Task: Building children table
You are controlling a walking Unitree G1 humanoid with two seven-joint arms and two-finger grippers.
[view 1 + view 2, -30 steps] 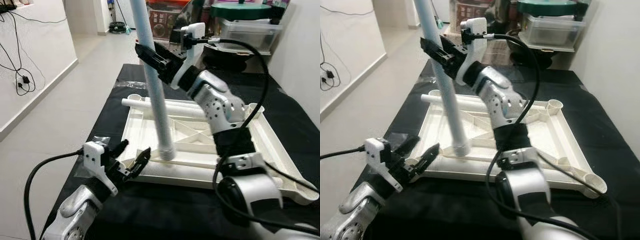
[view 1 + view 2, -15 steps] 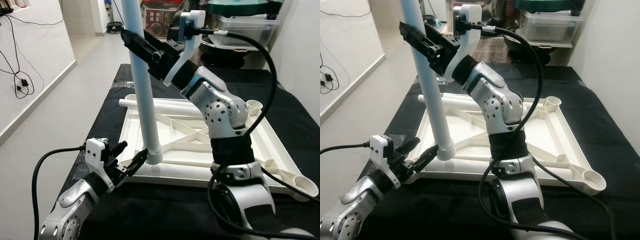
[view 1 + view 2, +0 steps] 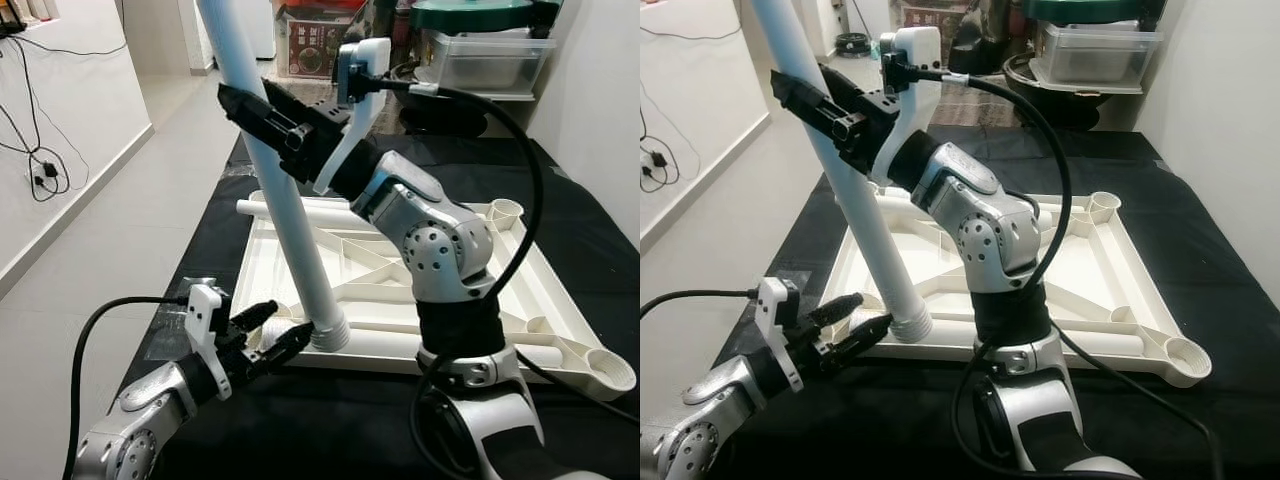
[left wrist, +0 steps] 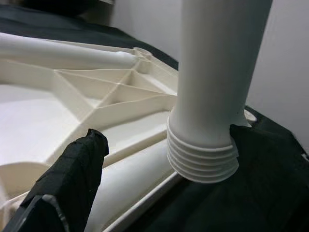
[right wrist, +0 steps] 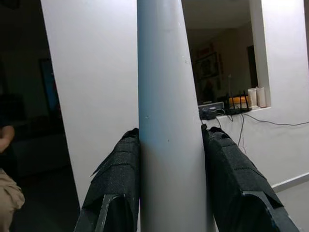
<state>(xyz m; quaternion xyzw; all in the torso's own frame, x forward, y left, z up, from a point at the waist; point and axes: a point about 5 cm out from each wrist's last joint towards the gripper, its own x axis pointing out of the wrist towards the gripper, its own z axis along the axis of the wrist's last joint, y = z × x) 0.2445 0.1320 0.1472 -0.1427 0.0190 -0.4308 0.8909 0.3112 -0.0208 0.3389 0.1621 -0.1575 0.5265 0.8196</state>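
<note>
Left gripper (image 3: 268,338) open, fingers flanking leg's threaded end | leg (image 3: 290,230) tilted, foot at near corner of upturned tabletop (image 3: 560,300) | right gripper (image 3: 262,112) clamps leg high | I judge leg light, stiff, slick; steady it low, above threads.

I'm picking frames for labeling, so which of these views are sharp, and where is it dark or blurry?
Both eye views: evenly lit and sharp. Left wrist view: table leg threads crisp, near finger soft. Right wrist view: leg bright, background dim.
</note>
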